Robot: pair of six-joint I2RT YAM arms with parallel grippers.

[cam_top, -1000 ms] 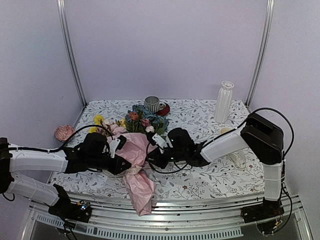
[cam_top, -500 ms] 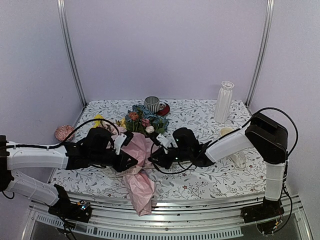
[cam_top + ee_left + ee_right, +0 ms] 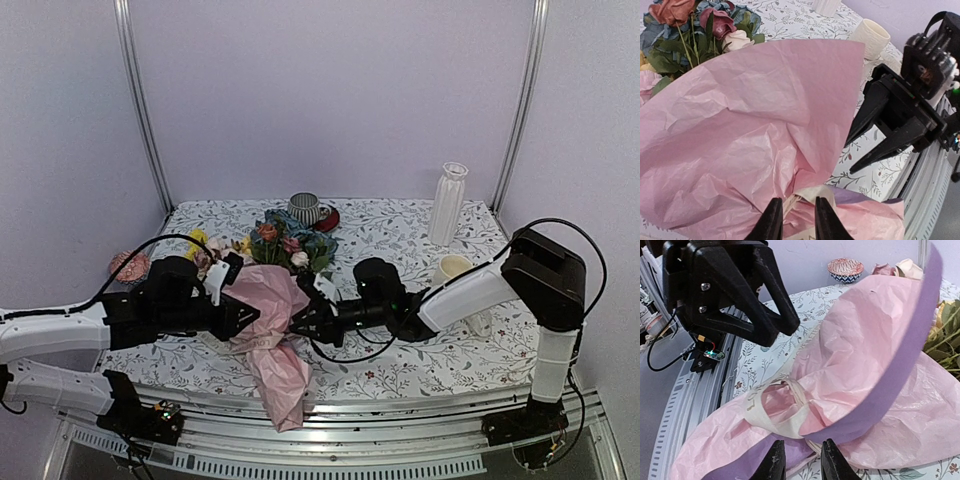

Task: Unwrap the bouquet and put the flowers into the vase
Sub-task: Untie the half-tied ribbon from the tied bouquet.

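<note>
The bouquet point(image 3: 270, 300) lay on the table point(image 3: 400, 370), its wrapped end hanging over the near edge. Behind the bouquet stood a cup point(image 3: 304, 208); behind and far right, the vase point(image 3: 447, 204); right, a mug point(image 3: 452, 270); left, a bowl point(image 3: 128, 265).

The left gripper point(image 3: 797, 210) and the right gripper point(image 3: 802, 450) face each other closely across the tied waist of the bouquet point(image 3: 262, 295), and its spread pink paper fills nearly all the room between them. The vase point(image 3: 447, 203) stands well apart at the far right with bare table point(image 3: 400, 225) around it. The mug point(image 3: 452, 268) sits just beside the right forearm, between that arm and the vase.
</note>
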